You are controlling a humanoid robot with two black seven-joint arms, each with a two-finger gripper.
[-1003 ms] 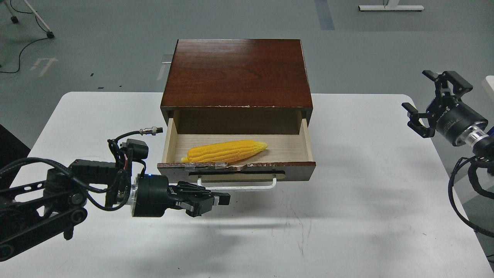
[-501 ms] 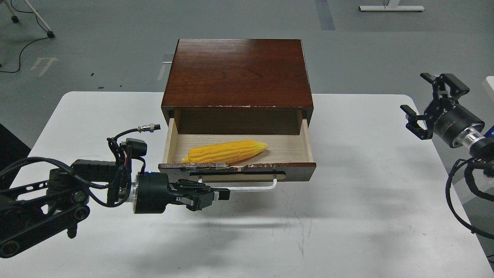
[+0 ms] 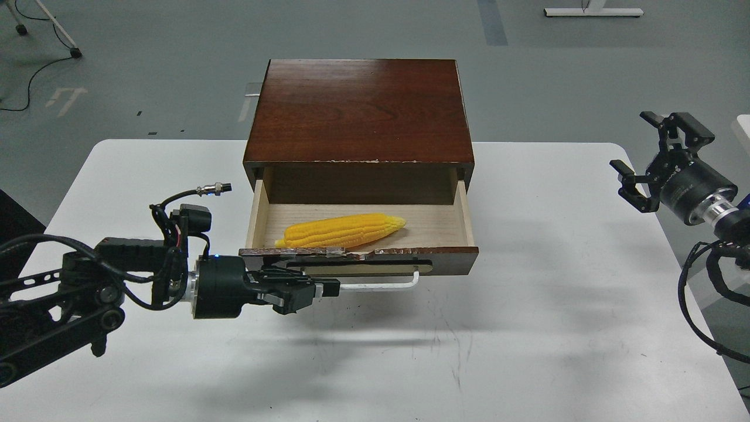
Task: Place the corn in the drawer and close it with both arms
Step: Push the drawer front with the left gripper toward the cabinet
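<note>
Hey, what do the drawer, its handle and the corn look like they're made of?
Drawer: dark glossy wood front, chipped and taped along the top; pale unfinished wood inside. Handle: a white bar, likely painted metal. Corn: evenly bright yellow, probably plastic.

Looks like robotics lab or test bay, not home. Bare grey painted concrete floor [image 3: 176, 58] with white tape marks [image 3: 65, 98] at upper left of frame. Loose black cable [image 3: 35, 76] trailing across floor there, white metal stand foot [image 3: 593, 11] at top right. Plain white rounded-corner worktable [image 3: 527, 293] fills lower frame.
</note>
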